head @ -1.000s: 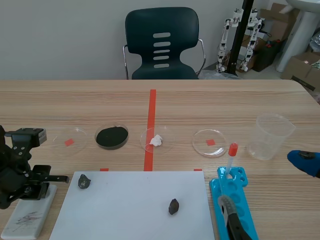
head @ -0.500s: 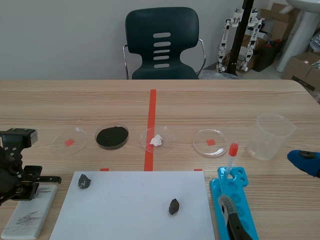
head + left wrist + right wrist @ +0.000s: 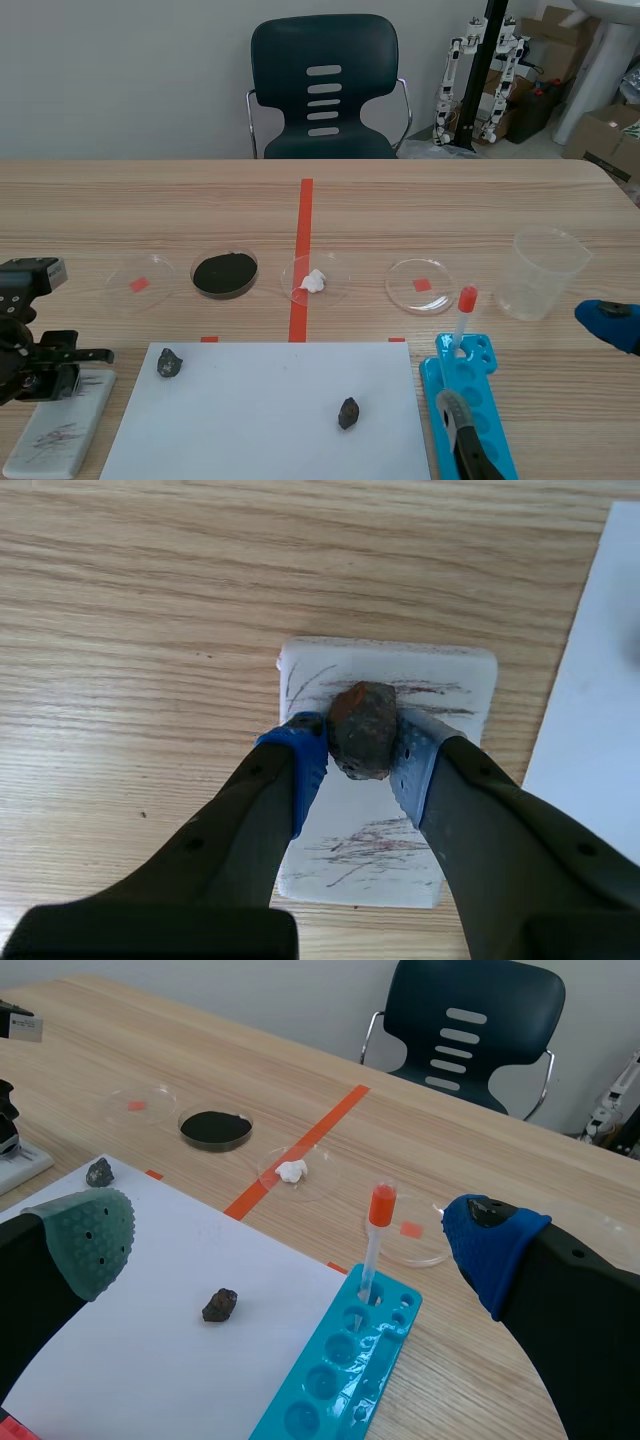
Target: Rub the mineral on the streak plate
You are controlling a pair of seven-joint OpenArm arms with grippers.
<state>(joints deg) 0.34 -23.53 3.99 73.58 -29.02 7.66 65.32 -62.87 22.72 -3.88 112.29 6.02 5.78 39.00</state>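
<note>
- Mineral [image 3: 364, 730]: reddish-brown lump pinched between the blue pads of the left gripper [image 3: 362, 748], over the far half of the streak plate [image 3: 455, 675]; contact with the plate cannot be judged.
- Streak plate: white slab on the wooden table [image 3: 130, 630], just beside the white sheet [image 3: 260, 410]; dark streaks mark both its ends.
- Right gripper [image 3: 292, 1240]: fingers spread wide, holding nothing, above the turquoise tube rack [image 3: 345, 1365].

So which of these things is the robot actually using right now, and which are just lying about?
In use: the mineral, clamped in the left jaws; the streak plate beneath it.

Lying about: white sheet with two dark rocks; row of petri dishes; plastic beaker; blue rack; red-capped tube.
</note>
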